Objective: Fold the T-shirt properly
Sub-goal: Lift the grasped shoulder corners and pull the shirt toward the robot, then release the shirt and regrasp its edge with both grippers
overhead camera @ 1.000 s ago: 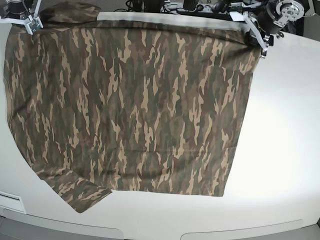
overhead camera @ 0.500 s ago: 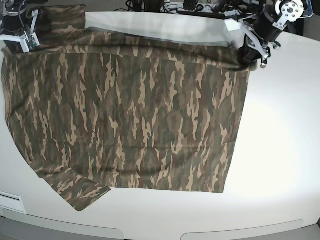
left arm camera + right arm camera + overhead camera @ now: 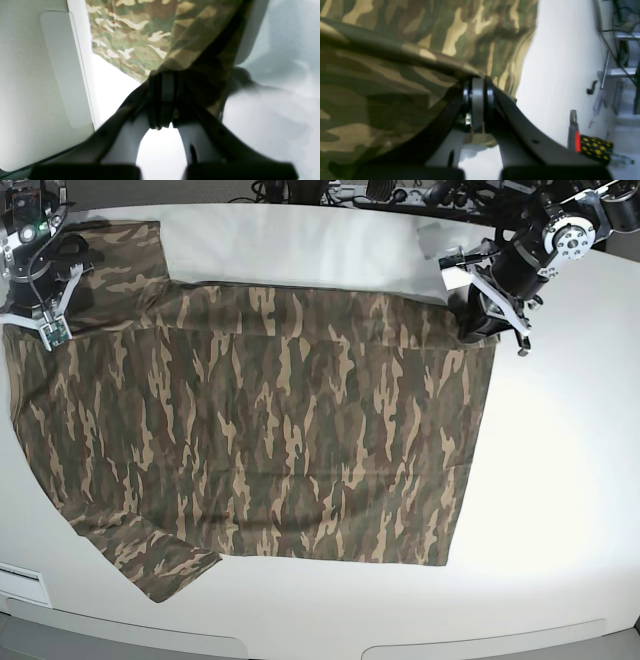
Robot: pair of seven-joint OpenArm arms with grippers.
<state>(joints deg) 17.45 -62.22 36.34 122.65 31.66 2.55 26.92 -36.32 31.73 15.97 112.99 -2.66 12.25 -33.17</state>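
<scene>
T-shirt (image 3: pixel 260 430) spread flat across white bench (image 3: pixel 560 480), covering left and centre; sleeve at 7 o'clock. Far edge lifted, doubled toward front. Left gripper (image 3: pixel 490 320) at 1 o'clock, jaws pinched on shirt corner. Right gripper (image 3: pixel 45 320) at 10 o'clock, jaws clamped on shirt edge. Bench bare at 3 o'clock.

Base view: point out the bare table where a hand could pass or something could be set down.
Bare table lies right of the T-shirt, the widest patch. A strip lies beyond the shirt's far edge, a narrow band along the near edge. Crowded: the far corners, where the left gripper and right gripper pinch cloth.
</scene>
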